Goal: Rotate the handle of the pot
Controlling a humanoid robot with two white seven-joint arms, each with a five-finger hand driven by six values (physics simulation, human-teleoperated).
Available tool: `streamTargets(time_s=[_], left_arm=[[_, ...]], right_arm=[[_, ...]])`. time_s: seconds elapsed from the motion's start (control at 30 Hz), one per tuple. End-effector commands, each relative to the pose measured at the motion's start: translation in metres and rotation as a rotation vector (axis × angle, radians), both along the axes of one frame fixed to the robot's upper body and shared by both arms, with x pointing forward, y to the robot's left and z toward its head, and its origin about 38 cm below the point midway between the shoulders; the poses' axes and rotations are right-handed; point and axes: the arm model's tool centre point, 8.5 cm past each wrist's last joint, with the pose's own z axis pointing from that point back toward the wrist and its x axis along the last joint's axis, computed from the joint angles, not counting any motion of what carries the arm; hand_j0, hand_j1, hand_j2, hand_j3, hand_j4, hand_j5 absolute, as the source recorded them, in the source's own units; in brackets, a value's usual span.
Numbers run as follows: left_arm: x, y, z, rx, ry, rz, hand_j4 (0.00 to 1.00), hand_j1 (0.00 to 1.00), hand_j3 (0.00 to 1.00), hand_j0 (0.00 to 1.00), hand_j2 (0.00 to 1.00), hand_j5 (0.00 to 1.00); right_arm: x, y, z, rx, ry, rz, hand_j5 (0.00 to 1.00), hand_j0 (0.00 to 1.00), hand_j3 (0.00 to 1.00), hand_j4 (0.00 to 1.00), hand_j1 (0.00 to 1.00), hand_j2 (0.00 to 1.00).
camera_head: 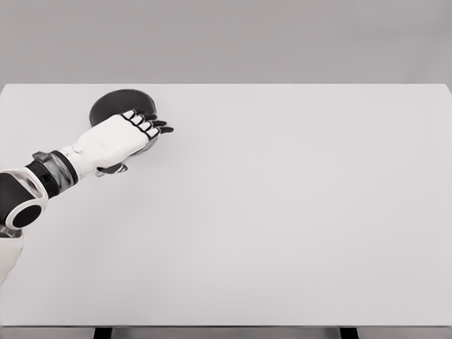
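A dark round pot (113, 104) sits on the white table (282, 212) near its far left corner. My left hand (145, 127) reaches in from the lower left and lies over the pot's near right side, covering part of it. Its fingers (157, 124) are stretched out, pointing right, and close on nothing that I can see. A small grey piece (113, 169) pokes out from under the palm; it may be the pot's handle, but most of it is hidden. The right arm does not show.
The table's far edge runs just behind the pot. Two dark table legs (102, 332) show under the near edge.
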Motion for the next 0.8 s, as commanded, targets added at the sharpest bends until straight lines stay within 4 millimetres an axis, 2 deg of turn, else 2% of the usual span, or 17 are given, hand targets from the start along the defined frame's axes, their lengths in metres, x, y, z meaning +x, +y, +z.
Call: streamTargets(time_s=[0.0, 0.37, 0.77], left_arm=[[0.002, 0.003, -0.002, 0.004, 0.004, 0.02, 1.0, 1.0, 1.0, 1.0, 1.0, 1.0], [0.009, 0.01, -0.012, 0.031, 0.029, 0.053, 1.0, 1.0, 1.0, 1.0, 1.0, 1.0], [0.009, 0.012, -0.008, 0.033, 0.014, 0.06, 1.0, 1.0, 1.0, 1.0, 1.0, 1.0]], right_arm=[[0.0, 0.0, 0.0, 0.0, -0.001, 0.0, 1.0, 1.0, 1.0, 1.0, 1.0, 1.0], [0.0, 0.0, 0.0, 0.001, 0.001, 0.0, 1.0, 1.0, 1.0, 1.0, 1.0, 1.0], [0.0, 0.0, 0.0, 0.001, 0.001, 0.0, 1.0, 1.0, 1.0, 1.0, 1.0, 1.0]])
